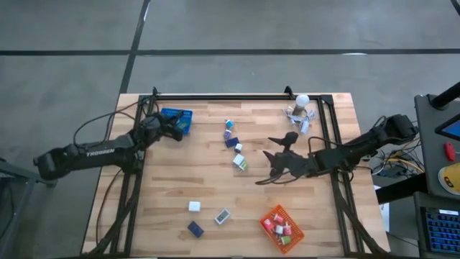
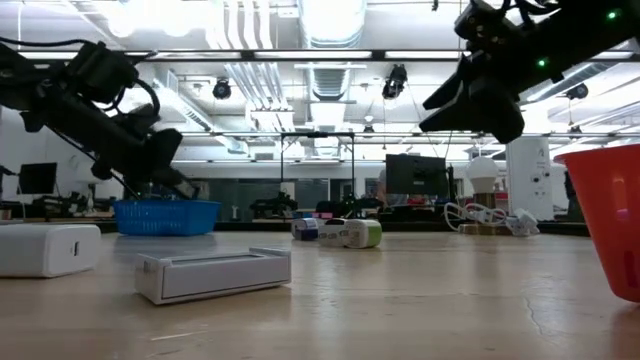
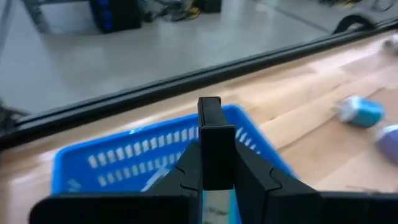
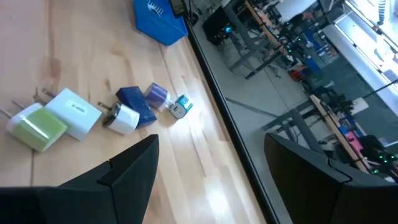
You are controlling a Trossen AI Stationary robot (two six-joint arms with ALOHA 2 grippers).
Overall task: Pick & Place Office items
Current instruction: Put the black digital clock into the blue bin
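Note:
Several office items lie in a row in the table's middle (image 1: 234,144); in the right wrist view they show as a green-and-white block (image 4: 37,127), a white box (image 4: 78,112), a dark blue block (image 4: 138,102) and a purple roll (image 4: 157,94). My left gripper (image 1: 175,129) hangs shut just over the blue basket's (image 1: 180,119) near rim, and something pale shows between its fingers (image 3: 209,143). My right gripper (image 1: 277,164) hovers open to the right of the row, above the table, its fingers wide apart (image 4: 211,168) with nothing between them.
Near the front edge lie a white box (image 1: 194,206), a flat grey box (image 1: 222,216) and a dark blue block (image 1: 195,229). An orange basket (image 1: 282,228) holding several items stands front right. A white ball-topped cluster (image 1: 300,111) sits far right. A black frame rail (image 1: 237,97) borders the far edge.

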